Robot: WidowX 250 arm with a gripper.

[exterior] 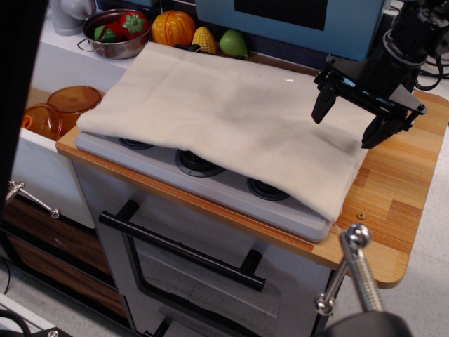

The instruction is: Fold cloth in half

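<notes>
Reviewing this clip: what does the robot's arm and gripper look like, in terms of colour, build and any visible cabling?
The gripper is matte black, with two tapered black fingers hanging from a wide black crossbar. Bits of a blue object behind show through gaps by the crossbar. The wrist above it is a black, roughly cylindrical block. Black cables trail behind it at the upper right. No readable markings.

The cloth (231,119) hides most of the stovetop (210,179) burners.

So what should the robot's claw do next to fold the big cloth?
Probably lower onto the cloth's right edge. The gripper hangs open above that end of the cream cloth, which lies flat and unfolded over the toy stovetop. It holds nothing, so grabbing an edge likely comes first.
</notes>
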